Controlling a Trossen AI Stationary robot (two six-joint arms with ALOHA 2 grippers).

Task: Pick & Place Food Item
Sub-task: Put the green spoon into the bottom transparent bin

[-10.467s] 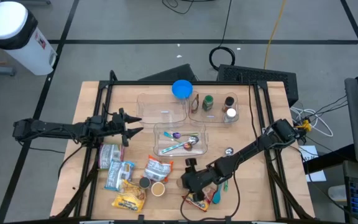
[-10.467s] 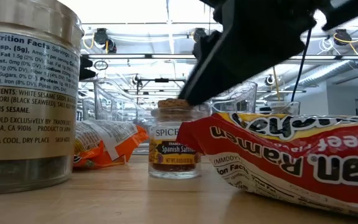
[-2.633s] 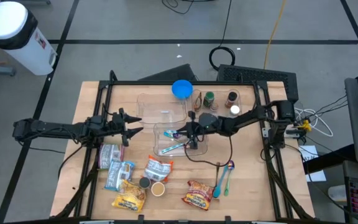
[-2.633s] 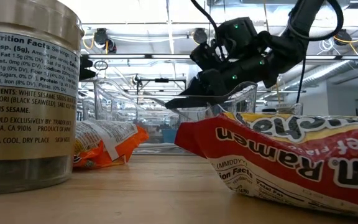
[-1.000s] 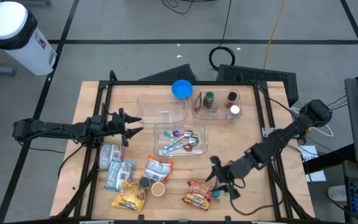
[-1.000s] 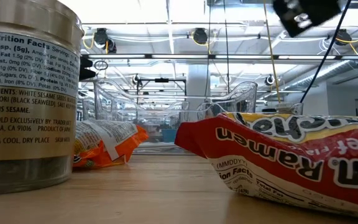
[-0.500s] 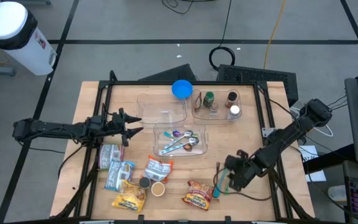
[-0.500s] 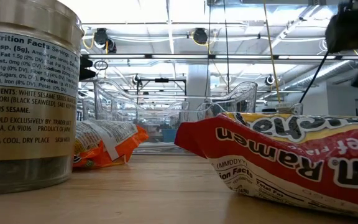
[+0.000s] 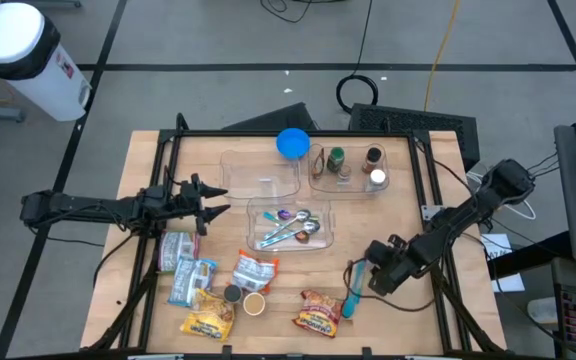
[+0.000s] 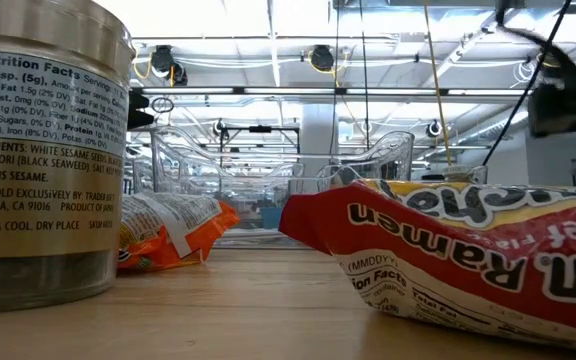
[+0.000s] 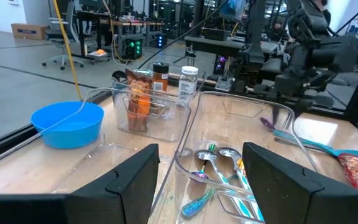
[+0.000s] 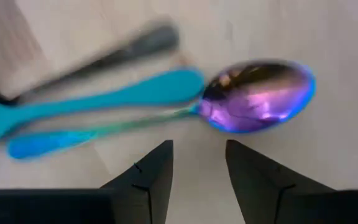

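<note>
The right claw (image 9: 366,275) hangs low over the front right part of the wooden surface (image 9: 398,215), its two fingers (image 12: 143,177) parted with nothing between them. Just beyond their tips lie a purple spoon (image 12: 257,96) and a teal spoon (image 12: 92,99) side by side on the bare wood, touched by neither finger. Beside those spoons, toward the front edge, sits a red ramen packet (image 9: 318,313), which fills the right of the low view.

Toward the middle of the surface a clear tray (image 9: 289,224) holds several spoons, silver and coloured. Behind it stands another clear tray (image 9: 260,173) with nothing visible in it, and next to that a clear bin (image 9: 348,172) holding spice jars upright. A blue bowl (image 9: 292,143) sits at the back edge.

On the front left are a metal tin (image 9: 176,249) lying on its side, an orange snack bag (image 9: 253,270), a blue-and-white packet (image 9: 193,280), a yellow packet (image 9: 208,322) and two small jars (image 9: 244,299).

The left claw (image 9: 213,200) waits over the left side, fingers spread wide and empty, pointing toward the trays. Around the surface is grey flooring with cables, and a white bin (image 9: 23,55) stands at the far left.
</note>
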